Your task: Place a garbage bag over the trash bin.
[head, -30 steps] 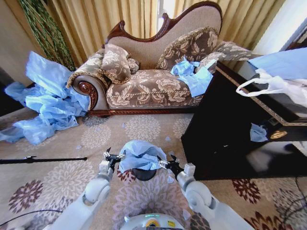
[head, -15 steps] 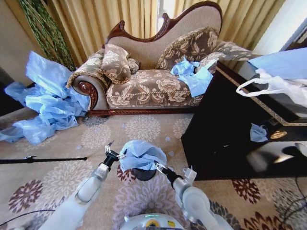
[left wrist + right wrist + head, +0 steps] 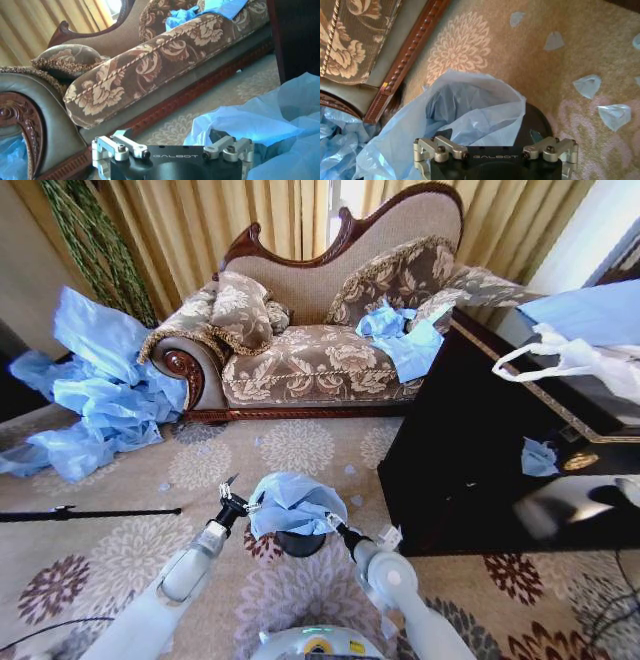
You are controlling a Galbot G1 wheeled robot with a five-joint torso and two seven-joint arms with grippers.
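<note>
Right gripper (image 3: 334,523) has dropped lower and tucked in at the bag's (image 3: 295,502) right edge, fingers open. Left gripper (image 3: 238,502) is at the left edge as before, also open. Bag sits bunched atop the bin (image 3: 300,542) on the rug (image 3: 120,555), not yet pulled down.

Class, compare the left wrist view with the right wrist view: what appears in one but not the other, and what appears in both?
Left wrist view alone: a bolster pillow and blue bags on the seat.

Right wrist view alone: the trash bin, black, under the bag's open mouth; the rug flower; torn blue scraps on the carpet.

Both: the garbage bag, light blue and crinkly, and the sofa's seat cushion and carved wooden base rail.
</note>
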